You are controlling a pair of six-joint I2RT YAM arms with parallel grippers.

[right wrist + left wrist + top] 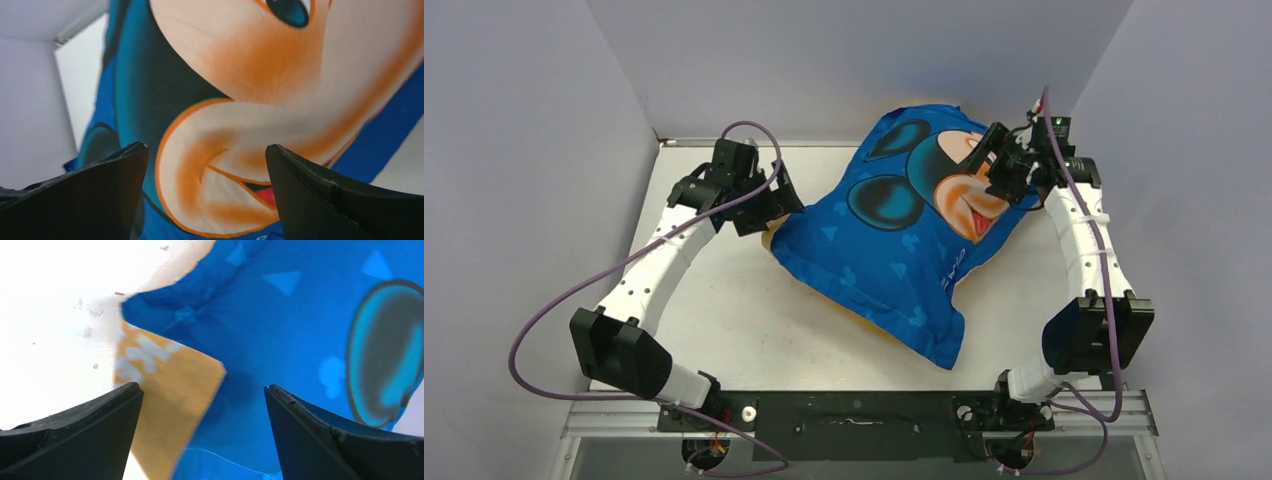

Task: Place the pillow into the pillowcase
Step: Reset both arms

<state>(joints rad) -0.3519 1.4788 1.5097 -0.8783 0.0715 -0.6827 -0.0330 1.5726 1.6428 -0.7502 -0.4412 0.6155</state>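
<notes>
The pillowcase (894,240) lies plump on the table with its blue Mickey Mouse face up. A strip of its orange-yellow face (170,390) shows at the left corner. No part of the pillow shows; the case bulges. My left gripper (776,203) hovers open over that left corner, its fingers (115,430) standing either side of the blue and orange cloth (300,330) without holding it. My right gripper (986,165) is open just above the printed face (240,75) at the case's right end, with nothing between its fingers (310,190).
The white table (724,300) is boxed in by grey walls at the left (524,150), the back and the right. The case's far end leans against the back wall. Purple cables loop beside both arms.
</notes>
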